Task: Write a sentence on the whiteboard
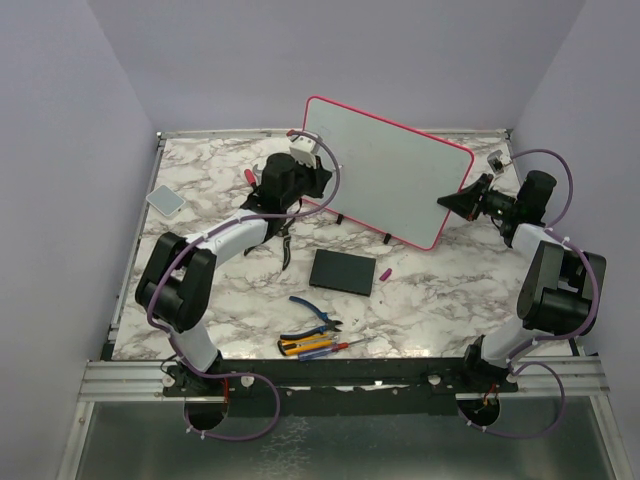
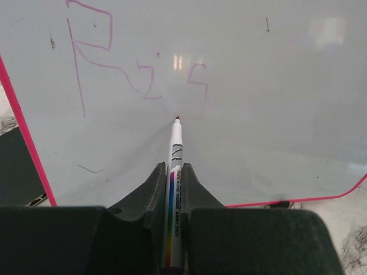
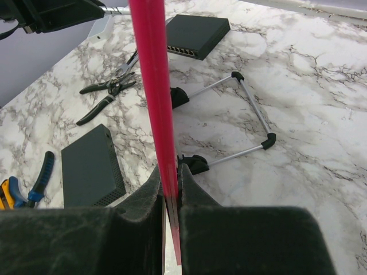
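The whiteboard stands tilted on its stand at the back of the table, its pink-red frame running all round. My left gripper is shut on a white marker. The marker's red tip meets the board's face just under the last stroke. The sentence shows as faint pink strokes at the upper left, roughly an "R", a small letter and an "s" shape. My right gripper is shut on the board's right edge. In the top view the left gripper is at the board's left end and the right gripper at its right end.
A black slab lies in front of the board, with a pink cap beside it. Pliers and screwdrivers lie near the front edge, a grey pad at the left. The stand's wire legs reach behind the board.
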